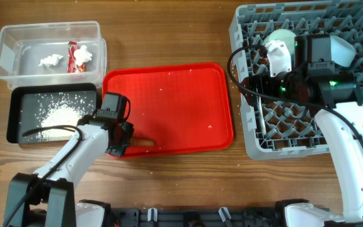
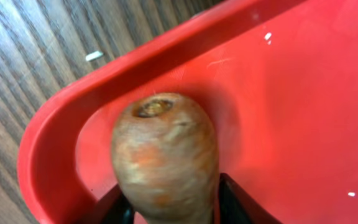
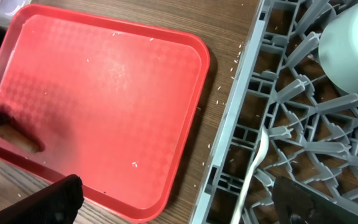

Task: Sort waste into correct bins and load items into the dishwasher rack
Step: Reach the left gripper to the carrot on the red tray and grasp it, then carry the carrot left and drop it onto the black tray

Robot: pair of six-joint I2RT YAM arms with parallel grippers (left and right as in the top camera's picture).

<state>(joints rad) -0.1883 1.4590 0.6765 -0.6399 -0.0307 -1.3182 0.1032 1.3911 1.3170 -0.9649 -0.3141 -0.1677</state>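
One food stick (image 2: 163, 143), pinched in your left gripper (image 2: 171, 208) by the red tray (image 2: 291, 93) corner rim; right gripper (image 3: 182, 208) gapes wide.

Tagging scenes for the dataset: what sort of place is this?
Probably a staged dish-return or kitchen cleanup station on a wooden table: a red serving tray, a grey dishwasher rack with upright pegs, and a clear tub and black tray serving as waste bins.

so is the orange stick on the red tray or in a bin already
On the red tray: the orange stick lies in its near-left corner, the left end effector closed against its sides.
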